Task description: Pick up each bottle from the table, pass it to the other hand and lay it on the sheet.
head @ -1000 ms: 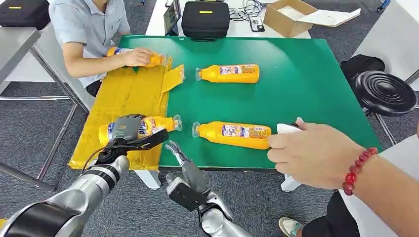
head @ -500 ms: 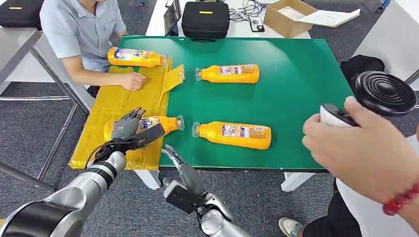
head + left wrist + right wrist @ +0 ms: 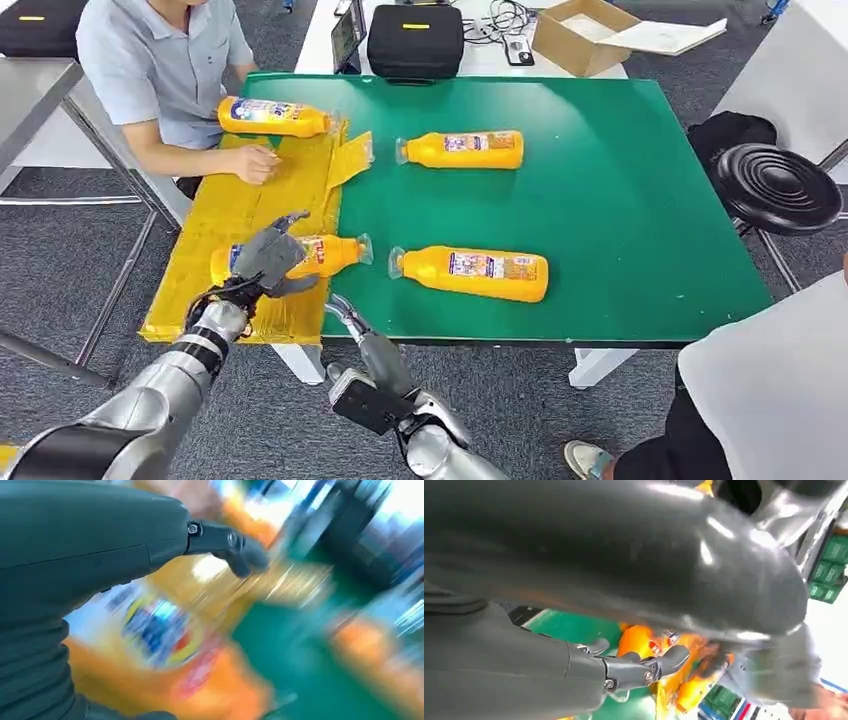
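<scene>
A bottle (image 3: pixel 300 256) is laid lengthwise on the yellow sheet (image 3: pixel 240 205), its cap reaching onto the green table (image 3: pixel 600 180). The left hand (image 3: pixel 270 255) is raised just over it, fingers spread and holding nothing, judged as a release. The right hand (image 3: pixel 352 318) is held just in front of the table's near edge, fingers extended and empty. Two bottles (image 3: pixel 470 272) (image 3: pixel 462 149) lie on the table, presumably awaiting pickup. A further bottle (image 3: pixel 275 116) rests at the sheet's far end, beside a seated person's hand (image 3: pixel 252 163).
</scene>
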Motion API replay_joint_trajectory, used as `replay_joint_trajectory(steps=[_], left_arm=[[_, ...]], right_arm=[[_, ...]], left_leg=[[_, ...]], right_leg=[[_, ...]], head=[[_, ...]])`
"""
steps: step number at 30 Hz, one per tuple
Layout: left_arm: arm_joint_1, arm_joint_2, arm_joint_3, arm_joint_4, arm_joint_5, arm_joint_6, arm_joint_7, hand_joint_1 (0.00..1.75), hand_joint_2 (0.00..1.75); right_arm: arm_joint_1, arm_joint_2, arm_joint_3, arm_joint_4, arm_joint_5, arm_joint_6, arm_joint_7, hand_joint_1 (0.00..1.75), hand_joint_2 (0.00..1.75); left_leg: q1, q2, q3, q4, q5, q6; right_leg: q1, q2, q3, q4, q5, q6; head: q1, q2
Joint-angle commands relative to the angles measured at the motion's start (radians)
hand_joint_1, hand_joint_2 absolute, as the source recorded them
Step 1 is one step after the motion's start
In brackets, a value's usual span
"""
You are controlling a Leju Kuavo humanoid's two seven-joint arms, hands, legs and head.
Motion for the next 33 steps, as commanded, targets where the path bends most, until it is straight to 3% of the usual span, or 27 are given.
replay_joint_trajectory(steps=[1, 6, 8, 10, 11, 13, 14, 18, 19, 23, 33], left_arm=[[0.299, -0.079, 0.053, -0.779, 0.496, -0.083, -0.006, 0.0, 1.75], [0.421, -0.048, 0.026, -0.984, 0.628, -0.104, -0.019, 0.0, 1.75], [0.471, -0.06, 0.04, -1.078, 0.639, -0.068, -0.055, 0.0, 1.75], [0.471, -0.053, 0.028, -1.101, 0.64, -0.049, -0.042, 0.0, 1.75], [0.477, -0.062, 0.04, -1.108, 0.672, -0.047, -0.027, 0.0, 1.75], [0.479, -0.061, 0.043, -1.106, 0.676, -0.046, -0.027, 0.0, 1.75], [0.492, -0.067, 0.05, -1.117, 0.696, -0.052, -0.029, 0.0, 1.75], [0.58, -0.078, 0.046, -1.197, 0.707, -0.081, -0.049, 0.0, 1.75], [0.586, -0.081, 0.044, -1.201, 0.707, -0.08, -0.05, 0.0, 1.75], [0.593, -0.084, 0.028, -1.193, 0.7, -0.088, -0.053, 0.0, 1.75], [0.534, -0.104, 0.0, -1.118, 0.671, -0.041, -0.054, 0.0, 1.75]], right_arm=[[0.017, -0.041, 0.054, -0.049, 0.01, -0.072, 0.0, 0.0, 1.75], [0.052, -0.09, 0.021, -0.162, 0.023, -0.167, 0.0, 0.0, 1.75], [0.038, -0.143, -0.005, -0.168, 0.155, -0.272, 0.0, 0.0, 1.75], [0.047, -0.152, -0.091, -0.201, 0.204, -0.206, 0.0, 0.0, 1.75], [0.023, -0.185, -0.106, -0.184, 0.323, -0.262, 0.075, 0.0, 1.75], [0.026, -0.186, -0.163, -0.177, 0.343, -0.217, 0.049, 0.0, 1.75], [0.003, -0.209, -0.174, -0.139, 0.465, -0.306, 0.142, 0.0, 1.75], [-0.117, -0.316, -0.307, 0.063, 0.629, -0.3, 0.301, 0.0, 1.75], [-0.133, -0.317, -0.344, 0.102, 0.63, -0.296, 0.259, 0.0, 1.75], [-0.186, -0.311, -0.411, 0.223, 0.692, -0.32, 0.302, 0.0, 1.75], [-0.239, -0.275, -0.441, 0.333, 0.73, -0.298, 0.326, 0.0, 1.75]], left_leg=[[0.0, 0.0, 0.003, 0.0, -0.003, 0.0], [0.0, 0.004, 0.003, 0.0, -0.004, -0.001], [0.001, 0.004, 0.007, 0.0, -0.007, -0.002], [0.0, 0.003, 0.0, -0.001, -0.004, -0.001], [0.0, 0.003, 0.003, 0.0, -0.005, -0.001], [0.0, 0.0, 0.002, 0.0, -0.004, -0.001], [0.0, -0.001, 0.0, 0.0, -0.003, -0.001], [-0.001, 0.0, 0.0, -0.001, -0.002, 0.0], [-0.001, 0.001, 0.002, -0.001, -0.003, 0.0], [-0.002, 0.0, 0.001, 0.0, -0.002, 0.001], [-0.002, 0.0, 0.002, 0.0, -0.002, 0.0]], right_leg=[[0.0, 0.0, 0.004, -0.001, -0.003, -0.001], [0.0, 0.003, 0.002, -0.001, -0.003, -0.001], [0.001, 0.003, 0.006, -0.001, -0.005, -0.002], [0.001, 0.002, 0.0, -0.002, -0.002, -0.001], [0.001, 0.002, 0.003, -0.002, -0.003, -0.001], [0.001, -0.001, 0.002, -0.001, -0.003, -0.001], [0.001, -0.002, 0.0, -0.002, -0.002, -0.001], [-0.001, 0.0, 0.001, -0.003, -0.001, 0.0], [-0.001, 0.001, 0.003, -0.003, -0.001, 0.0], [-0.002, 0.0, 0.002, -0.002, -0.001, 0.001], [0.0, 0.0, 0.003, -0.001, -0.001, 0.001]], head=[[0.0, 0.0], [-0.001, 0.0], [-0.001, 0.0], [-0.001, 0.0], [-0.001, 0.0], [-0.002, 0.0], [-0.001, 0.0], [-0.001, 0.0], [-0.001, 0.0], [-0.001, 0.0], [-0.002, 0.0]])
